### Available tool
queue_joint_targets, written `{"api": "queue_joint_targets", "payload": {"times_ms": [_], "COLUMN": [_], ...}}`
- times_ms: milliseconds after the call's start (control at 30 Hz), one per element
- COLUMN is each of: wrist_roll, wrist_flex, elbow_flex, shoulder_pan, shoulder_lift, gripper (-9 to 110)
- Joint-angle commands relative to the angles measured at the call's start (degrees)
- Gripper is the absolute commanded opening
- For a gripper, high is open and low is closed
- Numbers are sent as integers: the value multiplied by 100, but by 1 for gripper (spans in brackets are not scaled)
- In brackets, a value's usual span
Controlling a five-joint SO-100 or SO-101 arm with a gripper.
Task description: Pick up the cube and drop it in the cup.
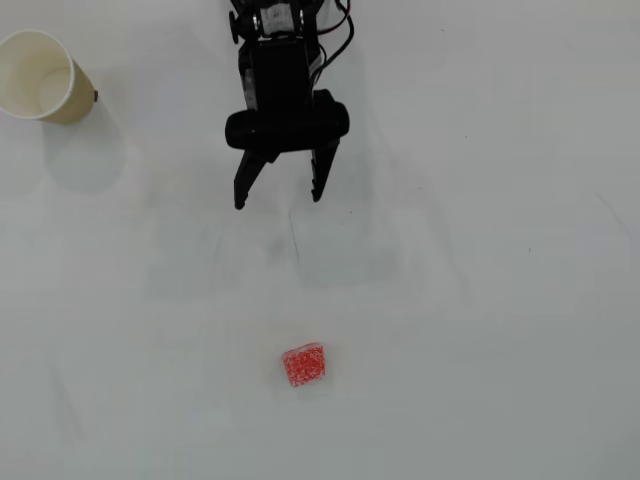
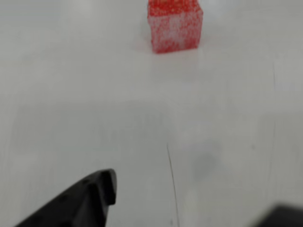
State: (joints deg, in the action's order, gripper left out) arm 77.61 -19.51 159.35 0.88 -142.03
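Observation:
The red speckled cube [image 1: 304, 364] sits on the white table in the lower middle of the overhead view. In the wrist view the cube [image 2: 174, 24] is at the top edge, ahead of the fingers. My black gripper [image 1: 278, 198] is open and empty, well above the cube in the overhead view, fingertips pointing toward it. In the wrist view one fingertip [image 2: 94, 191] shows at the bottom left and the other just at the bottom right corner. The cream paper cup [image 1: 38, 76] stands at the top left of the overhead view, far from both.
The white table [image 1: 480, 300] is bare apart from faint scuffs and a thin dark line. The arm's body and wires [image 1: 285, 40] come in from the top edge of the overhead view.

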Motion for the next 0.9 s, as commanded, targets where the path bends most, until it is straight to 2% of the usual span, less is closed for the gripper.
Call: {"api": "queue_joint_targets", "payload": {"times_ms": [0,867], "wrist_roll": [-70,-70], "wrist_flex": [369,1301], "elbow_flex": [-1081,-3551], "shoulder_pan": [79,396], "shoulder_lift": [343,3911], "gripper": [37,37]}}
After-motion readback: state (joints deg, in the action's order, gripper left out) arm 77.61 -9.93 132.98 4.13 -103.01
